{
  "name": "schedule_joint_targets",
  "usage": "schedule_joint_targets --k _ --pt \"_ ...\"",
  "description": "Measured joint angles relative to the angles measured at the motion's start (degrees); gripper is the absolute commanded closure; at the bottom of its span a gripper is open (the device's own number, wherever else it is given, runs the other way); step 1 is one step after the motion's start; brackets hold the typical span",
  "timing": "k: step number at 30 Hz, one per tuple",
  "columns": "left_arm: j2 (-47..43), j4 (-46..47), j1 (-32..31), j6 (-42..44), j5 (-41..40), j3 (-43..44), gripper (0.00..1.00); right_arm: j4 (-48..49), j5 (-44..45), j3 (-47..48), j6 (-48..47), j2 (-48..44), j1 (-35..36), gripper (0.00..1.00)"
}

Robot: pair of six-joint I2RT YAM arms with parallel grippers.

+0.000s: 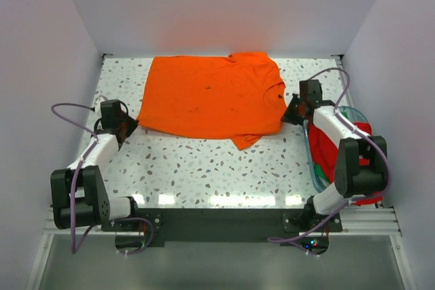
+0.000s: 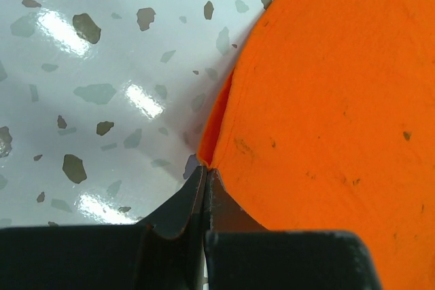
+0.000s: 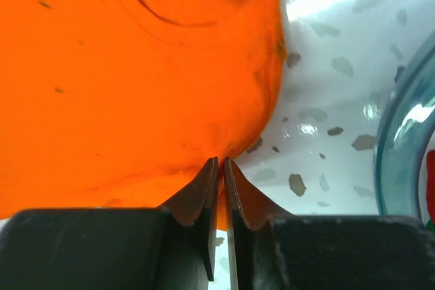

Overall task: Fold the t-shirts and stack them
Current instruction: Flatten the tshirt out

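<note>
A bright orange t-shirt [image 1: 211, 96] with faint dark specks lies spread flat across the far half of the table. My left gripper [image 1: 130, 125] is at its near left corner. In the left wrist view the jaws [image 2: 206, 168] are pressed together on a folded edge of the orange cloth [image 2: 326, 86]. My right gripper [image 1: 292, 110] is at the shirt's right edge, below the collar. In the right wrist view its tips [image 3: 221, 161] stand a narrow crack apart, with orange cloth [image 3: 136, 66] still lying in the gap. A deeper red t-shirt [image 1: 327, 151] lies bunched in the bin on the right.
A clear teal-rimmed bin [image 1: 351, 111] stands at the table's right side under my right arm; its rim [image 3: 401, 134] shows in the right wrist view. White walls enclose the speckled table [image 1: 204, 164] on three sides. One sleeve of the orange shirt points toward the near edge.
</note>
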Motion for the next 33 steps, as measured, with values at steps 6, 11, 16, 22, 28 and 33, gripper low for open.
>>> schedule_joint_targets --k 6,11,16,22,28,33 --pt "2.25 -0.20 0.00 0.90 0.09 2.97 1.00 -1.38 -0.26 10.95 0.13 3.06 0.00 0.92" --pt "7.91 0.11 0.00 1.20 0.66 8.87 1.00 -2.40 -0.48 20.39 0.22 10.01 0.00 0.93" --pt "11.34 0.66 0.00 1.49 1.53 10.43 1.00 -3.19 -0.24 19.80 -0.15 10.62 0.68 0.78" --pt "12.76 1.09 0.00 1.46 2.80 10.43 1.00 -1.95 6.54 4.04 -1.51 -0.87 12.11 0.65" --pt "12.76 1.46 0.00 1.44 3.30 9.92 1.00 -0.39 13.22 -7.02 -2.58 -5.25 26.88 0.59" --pt "12.52 1.53 0.00 1.38 3.41 8.31 1.00 1.33 17.81 -8.07 -4.96 -4.13 31.78 0.58"
